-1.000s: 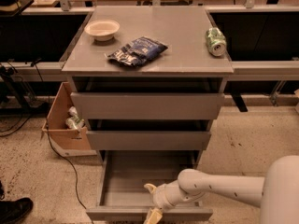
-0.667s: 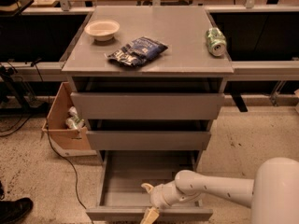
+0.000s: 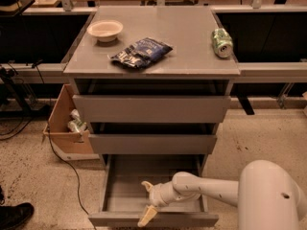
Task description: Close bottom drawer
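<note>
The bottom drawer [image 3: 120,183] of the grey cabinet is pulled far out, showing its flat, empty tray; its front panel [image 3: 110,220] lies at the bottom edge of the view. My gripper [image 3: 145,201] reaches in from the lower right over the drawer's front part. One finger [image 3: 147,186] points back over the tray and the other finger [image 3: 146,217] crosses the front panel's top edge, so the jaws stand open around that edge. The white arm [image 3: 211,188] stretches across the drawer's right side.
The middle drawer [image 3: 152,143] and top drawer [image 3: 151,109] stand slightly out. On the cabinet top lie a white bowl [image 3: 105,30], a dark chip bag [image 3: 140,52] and a green can [image 3: 221,42]. A cardboard box [image 3: 67,123] sits at left, a cable [image 3: 64,162] and a shoe [image 3: 14,215] on the floor.
My gripper and arm have shifted slightly left along the drawer's front edge. The drawer stands about as far out as before.
</note>
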### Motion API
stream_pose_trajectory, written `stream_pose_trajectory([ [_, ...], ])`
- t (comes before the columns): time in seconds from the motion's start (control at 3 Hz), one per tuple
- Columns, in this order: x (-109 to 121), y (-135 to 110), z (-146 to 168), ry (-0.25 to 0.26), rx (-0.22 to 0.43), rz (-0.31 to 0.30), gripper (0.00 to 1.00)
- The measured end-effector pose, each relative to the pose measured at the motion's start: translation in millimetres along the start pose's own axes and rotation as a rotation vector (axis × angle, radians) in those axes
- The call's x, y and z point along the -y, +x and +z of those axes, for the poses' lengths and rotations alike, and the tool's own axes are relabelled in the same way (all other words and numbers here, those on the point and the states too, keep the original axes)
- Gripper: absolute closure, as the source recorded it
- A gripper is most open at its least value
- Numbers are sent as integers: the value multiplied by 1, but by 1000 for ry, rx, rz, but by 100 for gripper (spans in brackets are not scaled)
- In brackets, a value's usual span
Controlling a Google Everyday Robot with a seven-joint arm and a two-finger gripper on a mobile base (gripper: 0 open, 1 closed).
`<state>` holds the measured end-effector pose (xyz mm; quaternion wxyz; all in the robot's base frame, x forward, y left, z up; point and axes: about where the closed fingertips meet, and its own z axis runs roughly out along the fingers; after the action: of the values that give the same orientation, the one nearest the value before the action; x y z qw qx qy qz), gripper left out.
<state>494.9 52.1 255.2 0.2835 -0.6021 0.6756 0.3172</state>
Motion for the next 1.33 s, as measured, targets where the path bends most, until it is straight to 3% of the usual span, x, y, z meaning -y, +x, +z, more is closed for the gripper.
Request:
stream_pose_trajectory([
  [0.67, 28, 23, 32, 43, -26, -16, 0],
  [1.0, 29, 38, 47, 48, -60, -13, 18],
  [1.33, 33, 37, 53, 67, -80, -35, 41],
])
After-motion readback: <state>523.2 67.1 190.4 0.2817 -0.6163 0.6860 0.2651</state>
